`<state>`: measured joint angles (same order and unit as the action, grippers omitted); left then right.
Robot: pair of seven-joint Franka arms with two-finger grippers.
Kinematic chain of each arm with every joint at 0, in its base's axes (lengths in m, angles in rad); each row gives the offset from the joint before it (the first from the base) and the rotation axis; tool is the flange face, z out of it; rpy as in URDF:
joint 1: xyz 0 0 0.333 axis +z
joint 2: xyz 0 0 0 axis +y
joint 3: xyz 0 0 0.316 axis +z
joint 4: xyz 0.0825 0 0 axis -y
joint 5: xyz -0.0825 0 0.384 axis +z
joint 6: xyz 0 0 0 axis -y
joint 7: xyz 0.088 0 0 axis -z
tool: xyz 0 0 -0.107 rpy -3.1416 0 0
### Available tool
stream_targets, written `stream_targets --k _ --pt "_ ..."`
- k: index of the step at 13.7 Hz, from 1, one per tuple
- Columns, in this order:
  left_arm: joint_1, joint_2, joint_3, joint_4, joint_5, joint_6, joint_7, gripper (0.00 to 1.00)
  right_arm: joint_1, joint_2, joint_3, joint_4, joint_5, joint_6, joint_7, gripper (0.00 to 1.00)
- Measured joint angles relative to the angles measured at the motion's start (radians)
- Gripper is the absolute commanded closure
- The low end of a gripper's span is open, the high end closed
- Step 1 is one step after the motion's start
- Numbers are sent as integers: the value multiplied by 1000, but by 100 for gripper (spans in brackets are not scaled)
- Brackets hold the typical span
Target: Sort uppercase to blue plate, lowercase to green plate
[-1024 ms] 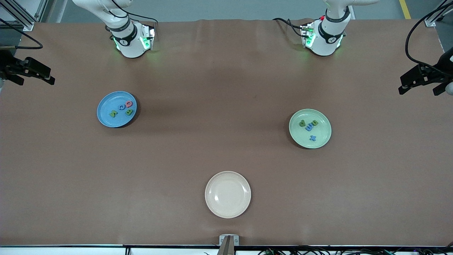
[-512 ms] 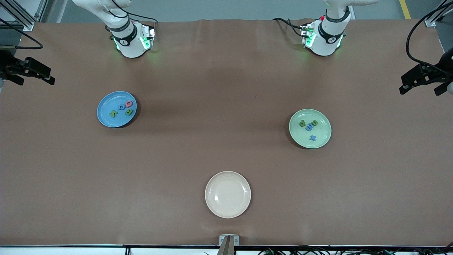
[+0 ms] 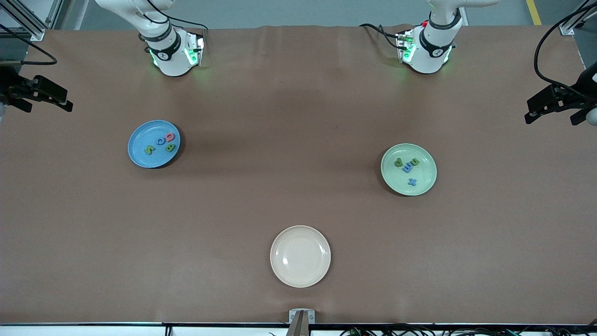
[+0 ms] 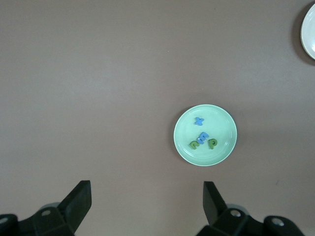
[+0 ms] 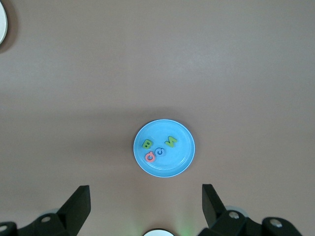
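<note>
The blue plate (image 3: 140, 140) lies toward the right arm's end of the table and holds the uppercase letters: a pink Q (image 3: 170, 136), a blue G (image 3: 161, 140), a green B (image 3: 170, 148) and a green N (image 3: 149, 150). The green plate (image 3: 423, 179) lies toward the left arm's end with the lowercase letters: a green p (image 3: 399, 162), another green letter (image 3: 414, 161), a blue m (image 3: 407, 167) and a blue x (image 3: 412, 181). My right gripper (image 5: 144, 191) hangs open high over the table by the blue plate (image 5: 162, 129). My left gripper (image 4: 146, 189) hangs open high by the green plate (image 4: 221, 123). Both are empty.
A cream plate (image 3: 300, 255) with nothing on it sits near the front camera at mid-table. The two arm bases (image 3: 172, 53) (image 3: 426, 49) stand along the back edge. My black grippers with their cables (image 3: 37, 91) (image 3: 555, 102) jut in at both table ends.
</note>
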<state>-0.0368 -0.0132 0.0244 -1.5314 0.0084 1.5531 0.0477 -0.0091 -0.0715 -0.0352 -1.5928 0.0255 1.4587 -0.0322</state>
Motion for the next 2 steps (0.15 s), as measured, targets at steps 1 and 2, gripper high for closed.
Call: stream_targets --k 1,2 --pt "0 0 0 0 0 0 0 0 0 0 0 0 0 0 0 0" --pt "0 0 0 0 0 0 0 0 0 0 1 0 0 -2 0 0"
